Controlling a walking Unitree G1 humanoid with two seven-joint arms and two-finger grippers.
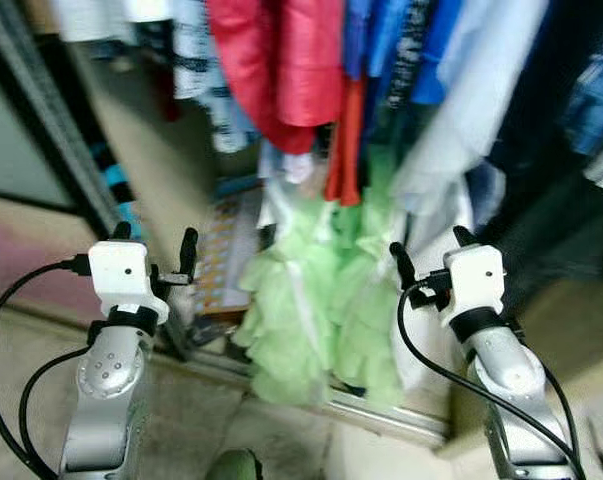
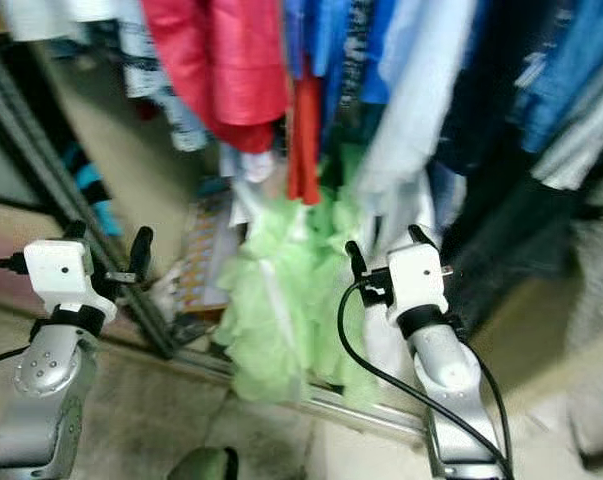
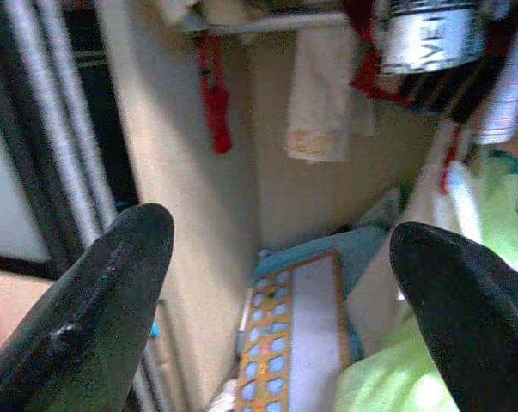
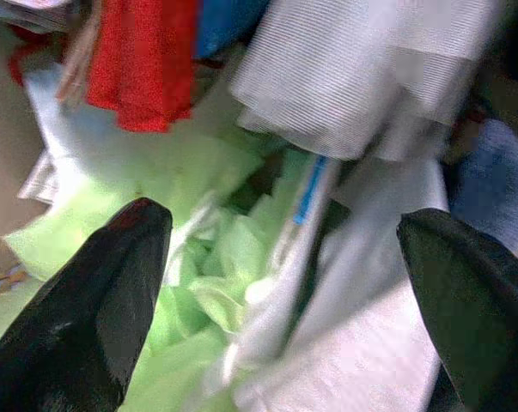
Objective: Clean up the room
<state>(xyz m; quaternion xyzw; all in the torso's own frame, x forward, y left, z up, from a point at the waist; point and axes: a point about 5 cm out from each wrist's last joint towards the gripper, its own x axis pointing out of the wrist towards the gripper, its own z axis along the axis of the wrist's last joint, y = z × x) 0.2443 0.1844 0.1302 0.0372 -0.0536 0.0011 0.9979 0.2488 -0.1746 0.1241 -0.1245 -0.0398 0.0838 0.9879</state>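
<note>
A door frame (image 1: 56,130) slants down the left of the frame; beige wall (image 1: 156,150) beside it; a metal track (image 1: 381,412) crosses the floor (image 1: 181,420) below.

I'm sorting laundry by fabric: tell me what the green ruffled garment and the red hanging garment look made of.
Green ruffled garment: looks like thin, matte, gauzy fabric, with soft layered ruffles; the blur leaves the weave unclear. Red hanging garment: smooth cloth with a slight sheen and broad folds, possibly satin or a synthetic.

Hanging clothes (image 1: 381,60) are ranged above a ruffled garment (image 1: 311,300), which hangs down near the closet floor. A patterned board (image 1: 221,250) is propped to its left, behind the door track (image 1: 381,410).
</note>
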